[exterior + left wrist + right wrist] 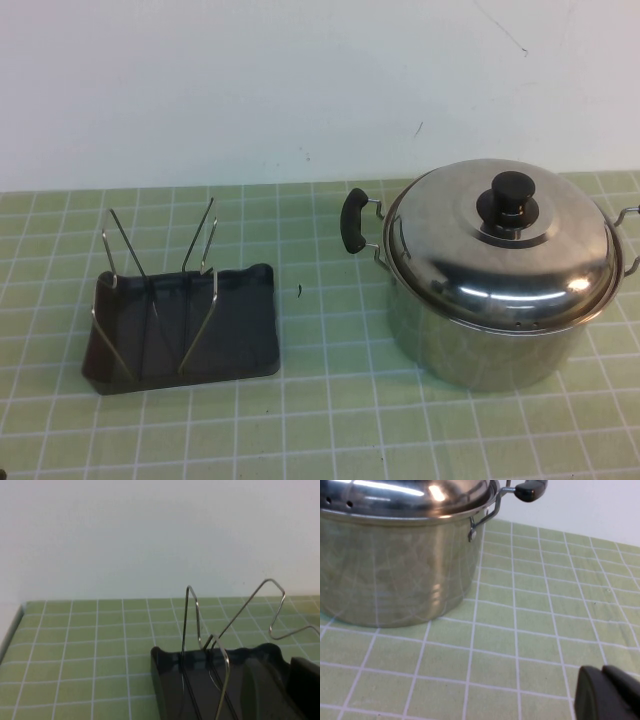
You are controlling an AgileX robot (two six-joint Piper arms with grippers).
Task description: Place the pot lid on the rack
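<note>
While the pot lid [500,240] sat on the pot [480,340], the rack [185,325] stood apart on the bench [330,420]. Left hand out of sight; right hand [607,692] low near the pot — grip state I cannot tell.

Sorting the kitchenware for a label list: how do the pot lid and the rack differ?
The pot lid is round, domed, shiny steel; the rack is a rectangular dark tray with thin wire prongs. The pot lid sits on the pot, on the right; the rack lies on the mat, on the left. Neither claw touches either.
</note>
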